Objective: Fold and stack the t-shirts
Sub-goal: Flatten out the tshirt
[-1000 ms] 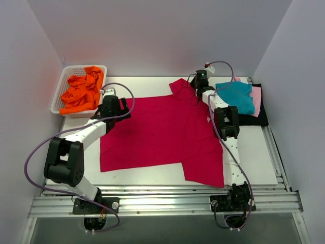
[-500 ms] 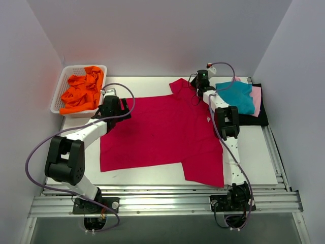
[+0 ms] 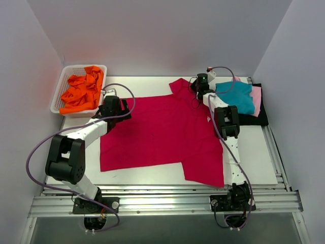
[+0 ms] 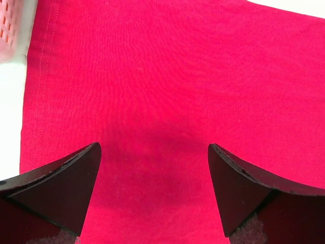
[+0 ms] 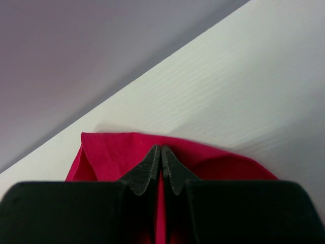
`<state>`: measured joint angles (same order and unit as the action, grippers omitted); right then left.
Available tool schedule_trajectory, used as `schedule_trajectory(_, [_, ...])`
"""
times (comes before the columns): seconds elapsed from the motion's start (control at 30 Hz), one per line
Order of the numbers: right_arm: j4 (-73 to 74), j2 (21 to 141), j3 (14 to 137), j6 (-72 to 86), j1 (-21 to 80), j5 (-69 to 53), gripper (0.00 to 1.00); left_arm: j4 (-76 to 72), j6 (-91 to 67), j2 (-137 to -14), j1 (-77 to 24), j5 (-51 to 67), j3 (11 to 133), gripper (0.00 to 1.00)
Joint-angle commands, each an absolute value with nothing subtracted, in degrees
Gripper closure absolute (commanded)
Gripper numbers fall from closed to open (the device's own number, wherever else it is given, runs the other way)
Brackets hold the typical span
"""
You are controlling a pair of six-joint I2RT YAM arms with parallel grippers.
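Presently: one crimson-red t-shirt [image 3: 162, 134], spread flat on the table [image 3: 254, 152] — limp, light cloth, likely to sag and slide, best pinched at hem or sleeve edges — far sleeve nipped in the closed right gripper [image 5: 161, 168], left gripper [image 4: 153, 147] spread wide just over its hem end.

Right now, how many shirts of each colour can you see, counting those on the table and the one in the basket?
crimson-red shirt: 1
orange shirt: 1, crumpled in the basket
teal shirt: 1
pale pink shirt: 1
black shirt: 1
Total: 5
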<state>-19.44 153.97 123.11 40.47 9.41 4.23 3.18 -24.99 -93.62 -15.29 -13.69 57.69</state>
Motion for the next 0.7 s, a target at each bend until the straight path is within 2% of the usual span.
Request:
schedule_trajectory(0.0, [-18.46, 151.26, 122.52, 39.99, 9.14, 4.92, 1.0, 1.05, -24.43, -93.78, -15.47, -14.59, 59.94, 0.05])
schedule_trajectory(0.3, [-13.01, 155.74, 129.81, 40.25, 6.34, 15.02, 1.0, 0.97, -24.08, -95.01, -15.56, -14.68, 60.55, 0.05])
schedule_trajectory(0.63, [-18.44, 155.66, 128.59, 39.99, 4.31, 10.03, 1.0, 1.67, -24.08, -95.62, -15.73, -15.38, 61.52, 0.04])
schedule_trajectory(0.67, [-21.94, 154.78, 127.45, 38.42, 4.39, 8.71, 0.69, 1.84, -24.08, -95.45, -15.91, -15.64, 61.61, 0.04])
